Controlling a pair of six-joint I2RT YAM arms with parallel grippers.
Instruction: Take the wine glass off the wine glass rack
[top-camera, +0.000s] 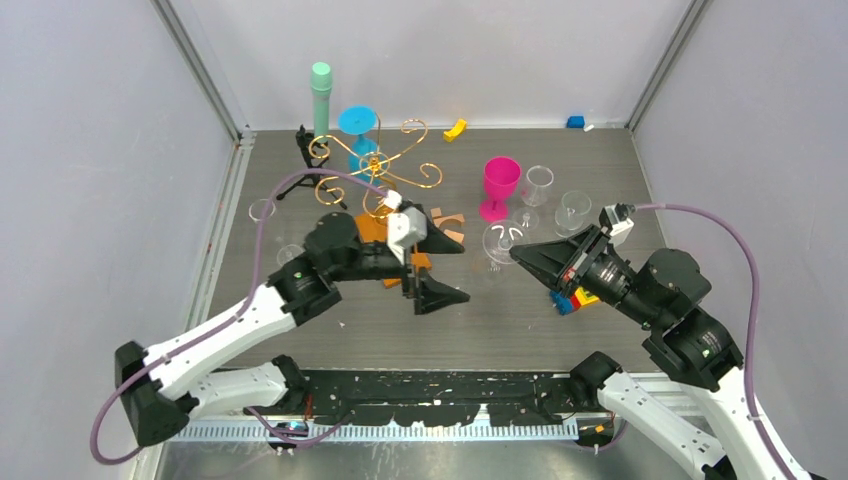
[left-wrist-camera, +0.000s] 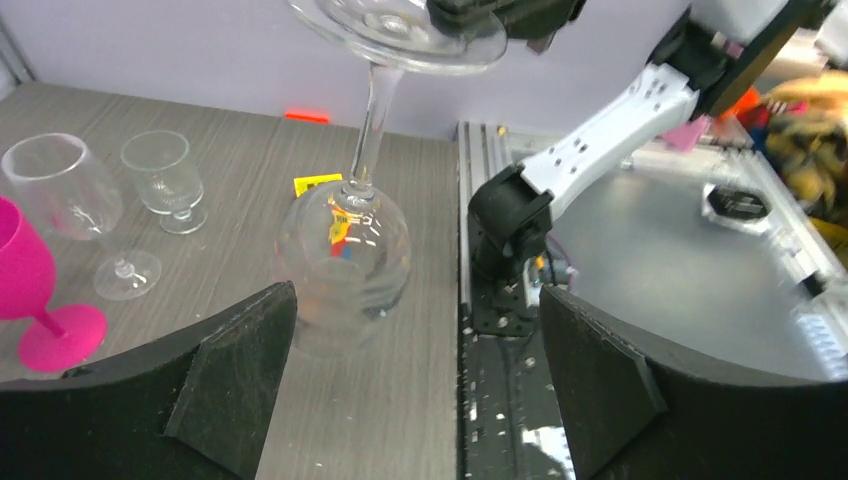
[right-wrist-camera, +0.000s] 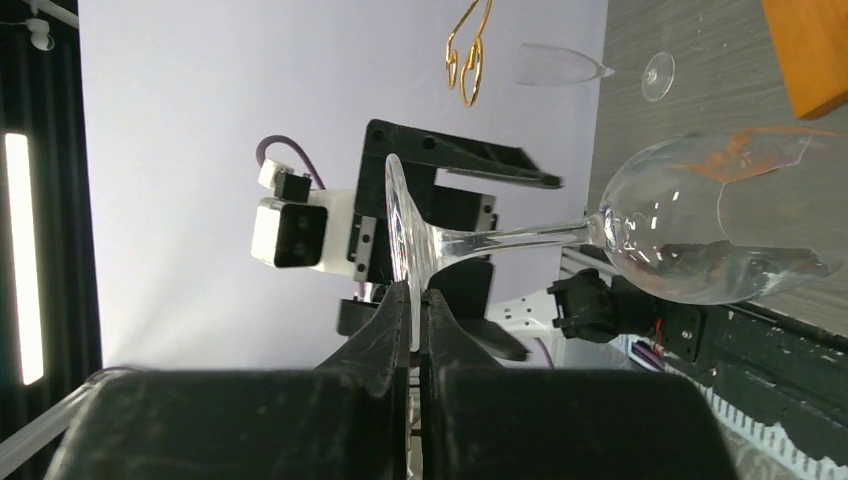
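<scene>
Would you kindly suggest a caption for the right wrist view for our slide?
Right claw shut on the foot rim of a clear stemmed wine glass, gold wire rack curl behind.

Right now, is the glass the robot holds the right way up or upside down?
Upside down. The wine glass has its foot on top, pinched in the right jaws, and its bowl hanging below.
</scene>
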